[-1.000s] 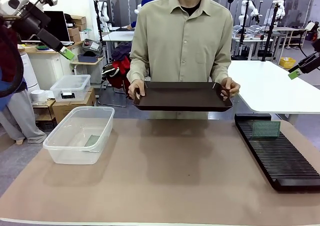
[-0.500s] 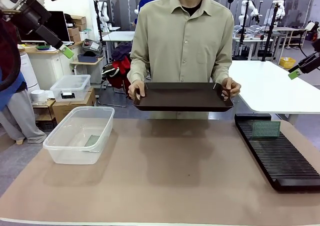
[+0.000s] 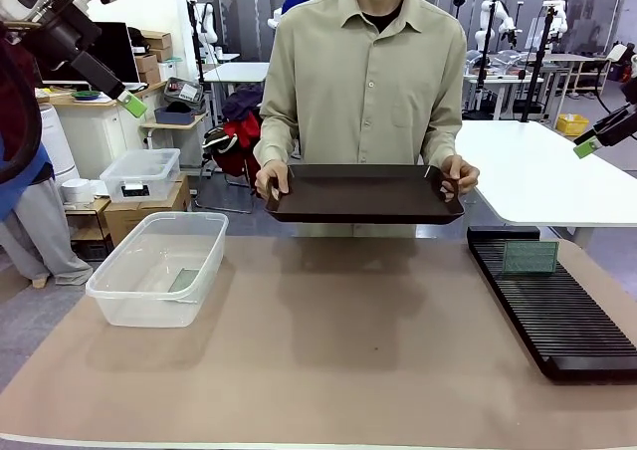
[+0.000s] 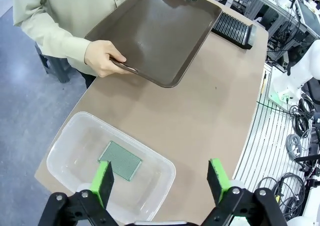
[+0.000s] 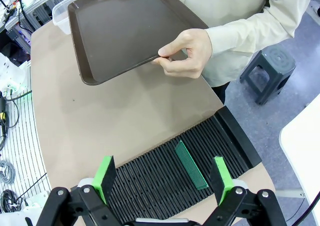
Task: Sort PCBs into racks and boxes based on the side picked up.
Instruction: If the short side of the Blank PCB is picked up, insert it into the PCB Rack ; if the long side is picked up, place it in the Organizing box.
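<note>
One green PCB [image 4: 120, 160] lies flat on the bottom of the clear box [image 4: 75, 148] at the table's left; the PCB [image 3: 182, 280] also shows through the box wall [image 3: 129, 306]. Another PCB [image 5: 190, 164] stands upright in a slot near the far end of the black rack [image 5: 225, 136] on the right, seen as PCB [image 3: 529, 257] on rack [image 3: 557, 316]. My left gripper [image 4: 160, 178] hangs open high above the box, and shows as the left gripper [image 3: 130, 103] at top left. My right gripper [image 5: 163, 178] is open high above the rack, at the right edge [image 3: 589, 146].
A person at the far side holds a dark brown handled tray [image 3: 363, 192] level in both hands above the table's far edge; nothing lies on the tray [image 4: 155, 31]. A smaller lidded clear bin [image 3: 139, 174] sits on a box beyond the table's left.
</note>
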